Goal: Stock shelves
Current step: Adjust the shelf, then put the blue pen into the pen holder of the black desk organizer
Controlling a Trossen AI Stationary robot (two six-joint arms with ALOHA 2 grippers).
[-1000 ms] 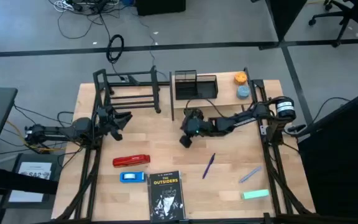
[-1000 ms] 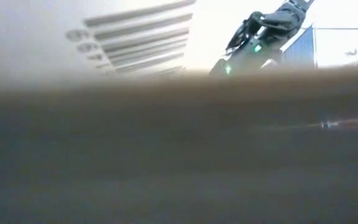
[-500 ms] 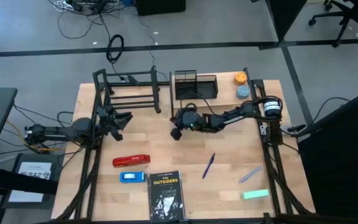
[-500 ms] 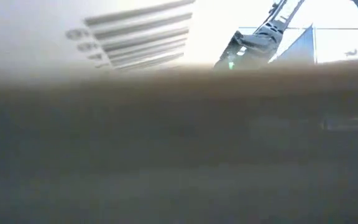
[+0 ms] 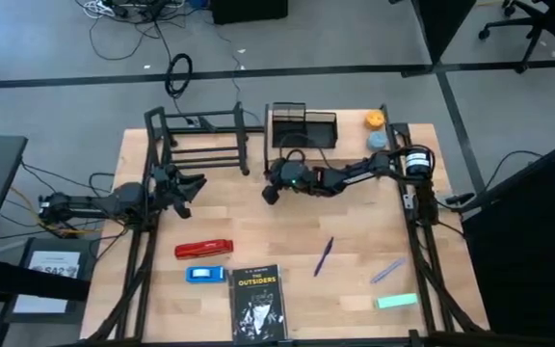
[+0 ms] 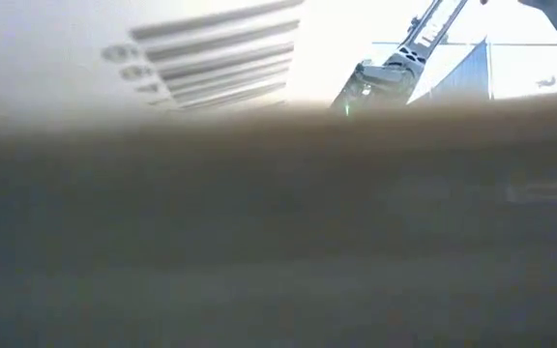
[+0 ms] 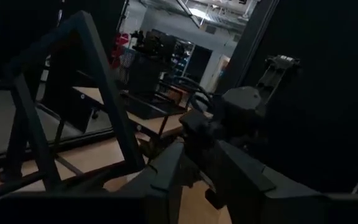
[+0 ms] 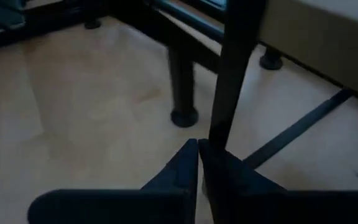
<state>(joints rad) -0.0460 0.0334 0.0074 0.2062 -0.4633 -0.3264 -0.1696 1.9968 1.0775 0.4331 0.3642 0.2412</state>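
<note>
On the bench [image 5: 355,231] we find a red stapler [image 5: 203,249], a blue item [image 5: 205,274], a black book [image 5: 257,302], a purple pen [image 5: 324,256], a grey-blue piece [image 5: 387,271] and a green block [image 5: 395,302], all toward 6 o'clock. At 12 o'clock stand the black tube-frame rack [image 5: 200,140] and, just to its 3 o'clock, a black mesh organizer [image 5: 303,131] on the wood-top shelf [image 5: 350,152]; an orange roll [image 5: 374,120] and a blue roll [image 5: 379,139] lie at the 1 o'clock corner. The right arm reaches across toward 9 o'clock, its right tool [image 5: 271,193] near the shelf's front leg [image 8: 182,87], fingers pressed together. The left tool [image 5: 189,186] waits at 9 o'clock, below the rack; we cannot tell its state.
</note>
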